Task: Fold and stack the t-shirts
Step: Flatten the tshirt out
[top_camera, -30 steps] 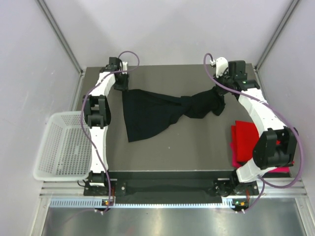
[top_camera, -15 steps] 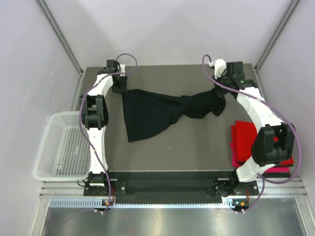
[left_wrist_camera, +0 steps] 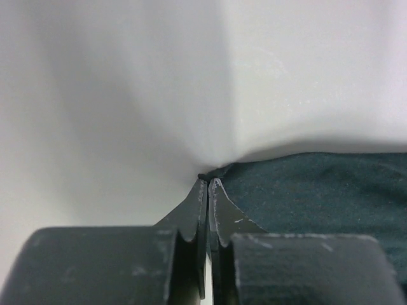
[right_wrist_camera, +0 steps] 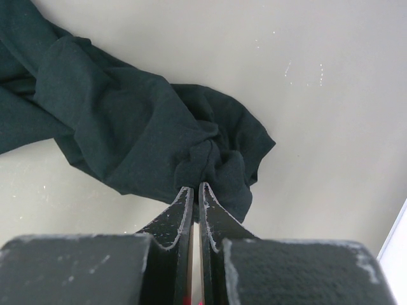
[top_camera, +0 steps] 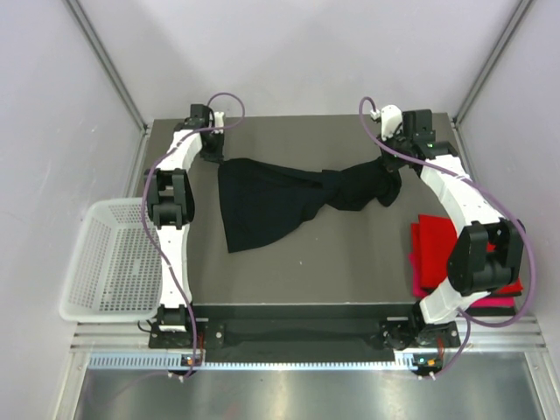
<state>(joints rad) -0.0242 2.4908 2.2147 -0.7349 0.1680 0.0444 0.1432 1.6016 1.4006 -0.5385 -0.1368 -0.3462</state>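
Observation:
The black t-shirt (top_camera: 271,197) lies stretched and twisted across the far half of the table, wide at the left and bunched at the right. My left gripper (top_camera: 213,159) is at its far left corner; in the left wrist view the jaws (left_wrist_camera: 208,180) are shut with a sliver of the black cloth (left_wrist_camera: 318,190) pinched at their tips. My right gripper (top_camera: 391,168) holds the bunched right end; the right wrist view shows it (right_wrist_camera: 196,186) shut on a knot of black fabric (right_wrist_camera: 114,127). A folded red t-shirt (top_camera: 433,245) lies at the right edge on a magenta one (top_camera: 500,302).
A white mesh basket (top_camera: 114,258) sits off the table's left side. The dark table (top_camera: 306,271) is bare in front of the shirt. Grey walls stand close behind and beside both grippers.
My left gripper, open before, has shut on the shirt's far left corner. The right arm and the rest of the shirt have stayed put.

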